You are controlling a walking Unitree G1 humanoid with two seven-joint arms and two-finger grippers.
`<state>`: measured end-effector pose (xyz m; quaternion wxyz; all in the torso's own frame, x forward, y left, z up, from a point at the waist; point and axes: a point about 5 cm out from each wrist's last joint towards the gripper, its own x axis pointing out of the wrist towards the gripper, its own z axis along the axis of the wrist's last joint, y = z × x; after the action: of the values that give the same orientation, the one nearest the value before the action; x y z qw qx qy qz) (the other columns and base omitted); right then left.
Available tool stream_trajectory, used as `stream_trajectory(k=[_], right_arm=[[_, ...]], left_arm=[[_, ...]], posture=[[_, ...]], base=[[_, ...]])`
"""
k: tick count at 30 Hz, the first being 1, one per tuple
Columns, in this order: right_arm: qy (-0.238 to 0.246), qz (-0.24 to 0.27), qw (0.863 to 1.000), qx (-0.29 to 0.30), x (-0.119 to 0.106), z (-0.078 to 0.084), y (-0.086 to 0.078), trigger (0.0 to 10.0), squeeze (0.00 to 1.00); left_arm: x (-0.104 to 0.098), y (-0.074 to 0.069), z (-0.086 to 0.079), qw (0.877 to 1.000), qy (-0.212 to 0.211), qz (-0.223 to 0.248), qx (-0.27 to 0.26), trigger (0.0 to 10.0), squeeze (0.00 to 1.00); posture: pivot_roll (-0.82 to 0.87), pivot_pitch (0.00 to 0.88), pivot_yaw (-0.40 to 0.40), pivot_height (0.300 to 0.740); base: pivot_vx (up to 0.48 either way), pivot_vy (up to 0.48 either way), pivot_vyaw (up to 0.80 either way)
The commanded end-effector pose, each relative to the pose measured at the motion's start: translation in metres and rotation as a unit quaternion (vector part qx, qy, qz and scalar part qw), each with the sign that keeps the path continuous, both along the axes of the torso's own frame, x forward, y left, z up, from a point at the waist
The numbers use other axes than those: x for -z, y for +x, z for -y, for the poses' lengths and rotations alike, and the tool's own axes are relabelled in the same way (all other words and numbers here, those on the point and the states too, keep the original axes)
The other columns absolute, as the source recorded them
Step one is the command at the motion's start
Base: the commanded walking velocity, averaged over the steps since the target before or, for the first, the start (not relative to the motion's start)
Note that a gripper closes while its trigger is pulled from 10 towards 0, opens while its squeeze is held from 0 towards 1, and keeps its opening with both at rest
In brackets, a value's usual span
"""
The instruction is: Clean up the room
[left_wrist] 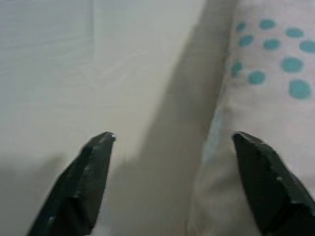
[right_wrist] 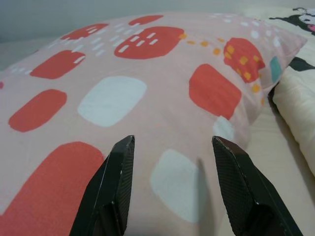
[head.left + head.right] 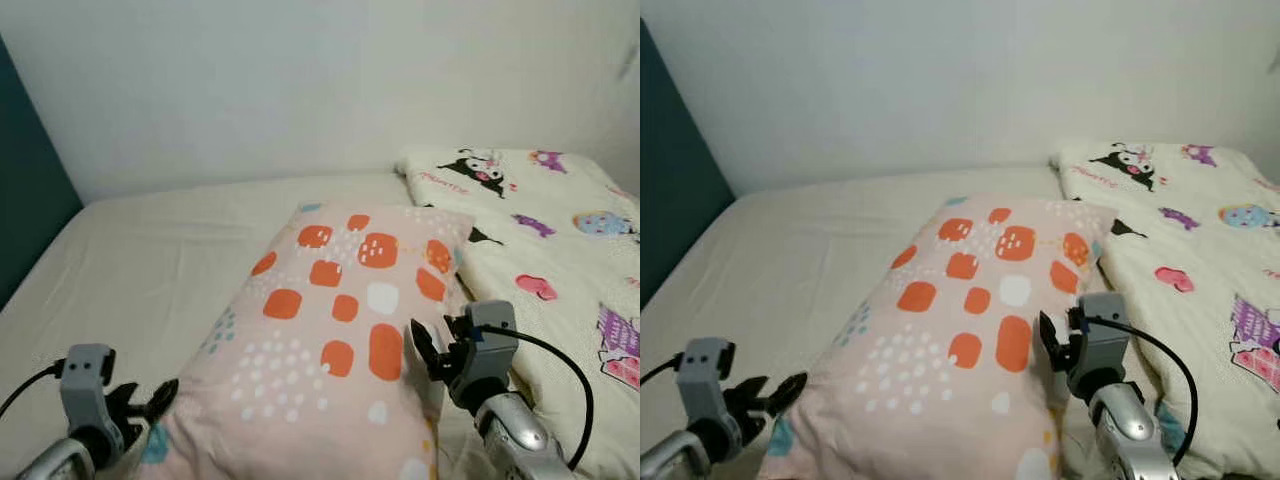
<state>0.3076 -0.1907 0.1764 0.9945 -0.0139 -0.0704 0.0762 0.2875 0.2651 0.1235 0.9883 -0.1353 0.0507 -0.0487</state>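
The left gripper (image 3: 148, 402) is held open by the pillow's (image 3: 340, 330) left edge. The pillow is laid on the bed (image 3: 160, 260), likely soft and light. The right gripper (image 3: 428, 352) is spread open at its right side, where it could be squeezed.

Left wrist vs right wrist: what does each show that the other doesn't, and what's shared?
Left wrist: bare cream sheet and the pillow's teal-dotted edge, left gripper open beside it. Right wrist: the pillow's orange and white patches, the cartoon-print blanket alongside, right gripper open over the pillow face. Shared: the same pink pillow, open black fingers.
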Motion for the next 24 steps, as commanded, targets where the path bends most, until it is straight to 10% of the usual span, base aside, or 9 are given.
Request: stream_trajectory(k=[1, 5, 6, 9, 10, 12, 13, 24], right_arm=[[0.005, -0.017, 1.000, -0.018, 0.007, -0.004, -0.004, 10.0, 0.00], [-0.009, -0.076, 0.995, -0.058, 0.021, -0.009, -0.013, 10.0, 0.00], [0.004, -0.099, 0.993, -0.067, 0.028, -0.010, -0.017, 10.0, 0.00], [0.016, -0.113, 0.991, -0.071, 0.033, -0.011, -0.021, 10.0, 0.00], [0.040, -0.129, 0.988, -0.069, 0.041, -0.012, -0.028, 10.0, 0.82], [0.048, -0.136, 0.987, -0.069, 0.044, -0.012, -0.031, 10.0, 0.82], [0.064, -0.147, 0.984, -0.077, 0.047, -0.015, -0.036, 10.0, 1.00], [0.142, -0.241, 0.947, -0.157, 0.067, -0.031, -0.076, 10.0, 1.00]], left_arm=[[0.010, -0.001, -0.007, 0.999, -0.021, -0.012, -0.030, 10.0, 1.00], [0.014, 0.002, -0.003, 0.999, -0.027, -0.023, -0.004, 10.0, 1.00], [0.010, 0.003, -0.004, 1.000, -0.026, -0.012, -0.001, 10.0, 0.19], [0.007, 0.004, -0.004, 1.000, -0.026, -0.002, 0.000, 10.0, 0.19], [-0.007, 0.006, -0.010, 0.999, -0.027, 0.037, -0.011, 10.0, 0.00], [-0.013, 0.007, -0.013, 0.998, -0.025, 0.052, -0.015, 10.0, 0.00], [-0.020, 0.007, -0.017, 0.997, -0.021, 0.064, -0.021, 10.0, 0.00], [-0.035, 0.004, -0.021, 0.995, -0.015, 0.096, -0.025, 10.0, 0.00]], posture=[[-0.08, 0.220, 0.036, 0.576], [-0.08, 0.223, 0.037, 0.576], [-0.08, 0.224, 0.037, 0.576], [-0.08, 0.226, 0.036, 0.576], [-0.08, 0.227, 0.032, 0.576], [-0.08, 0.227, 0.030, 0.576], [-0.08, 0.227, 0.027, 0.576], [-0.08, 0.228, 0.019, 0.576]], base=[[0.000, 0.000, 0.00], [0.000, 0.000, 0.00], [0.000, 0.000, 0.00], [0.000, 0.000, 0.00], [0.000, 0.000, 0.00], [0.000, 0.000, 0.00], [0.000, 0.000, 0.00], [0.000, 0.000, 0.00]])
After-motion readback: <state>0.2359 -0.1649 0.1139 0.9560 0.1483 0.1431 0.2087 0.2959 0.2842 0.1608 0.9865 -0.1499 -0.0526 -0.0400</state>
